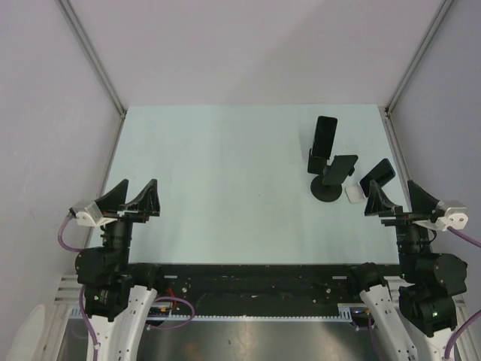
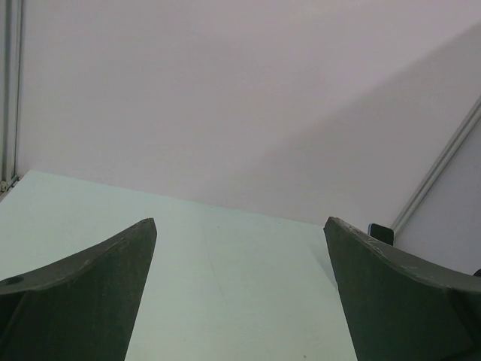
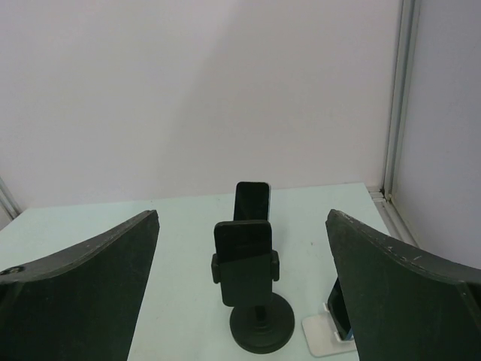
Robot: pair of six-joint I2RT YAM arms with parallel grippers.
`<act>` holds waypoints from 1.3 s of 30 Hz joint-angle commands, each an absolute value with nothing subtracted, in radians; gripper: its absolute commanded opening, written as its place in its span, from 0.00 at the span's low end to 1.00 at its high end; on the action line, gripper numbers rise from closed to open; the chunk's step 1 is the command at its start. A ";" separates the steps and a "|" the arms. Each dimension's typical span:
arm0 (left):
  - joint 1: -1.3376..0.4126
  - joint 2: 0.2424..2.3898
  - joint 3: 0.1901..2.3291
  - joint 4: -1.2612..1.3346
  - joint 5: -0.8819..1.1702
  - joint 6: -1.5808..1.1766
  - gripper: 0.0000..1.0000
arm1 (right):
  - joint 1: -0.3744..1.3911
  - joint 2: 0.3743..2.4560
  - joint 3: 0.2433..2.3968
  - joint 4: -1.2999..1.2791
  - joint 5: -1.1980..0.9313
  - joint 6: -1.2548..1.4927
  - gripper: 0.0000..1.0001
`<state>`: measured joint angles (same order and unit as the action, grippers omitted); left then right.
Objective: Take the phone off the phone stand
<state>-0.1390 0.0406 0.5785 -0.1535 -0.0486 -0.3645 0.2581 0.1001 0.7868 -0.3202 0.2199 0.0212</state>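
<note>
A black phone stand with a round base stands at the right of the table, and its clamp holds a black phone. In the right wrist view the stand is straight ahead with the phone in its clamp. A second black phone stands upright behind it and also shows in the right wrist view. A third phone leans on a small white stand. My right gripper is open and empty, just near of these. My left gripper is open and empty at the far left.
The pale green table is walled by white panels at the back and both sides, with metal posts in the back corners. The left wrist view shows bare table and a dark phone edge at the right.
</note>
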 commanded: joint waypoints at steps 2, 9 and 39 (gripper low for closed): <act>-0.129 0.043 0.555 -0.158 -0.014 -0.341 1.00 | 0.253 0.113 0.805 -0.287 0.267 0.005 1.00; -0.129 0.058 0.532 -0.169 0.052 -0.336 1.00 | 0.253 0.152 0.825 -0.316 0.236 0.009 1.00; -0.201 0.074 0.390 -0.218 0.187 -0.356 1.00 | 0.134 0.975 1.161 -0.598 0.112 0.143 1.00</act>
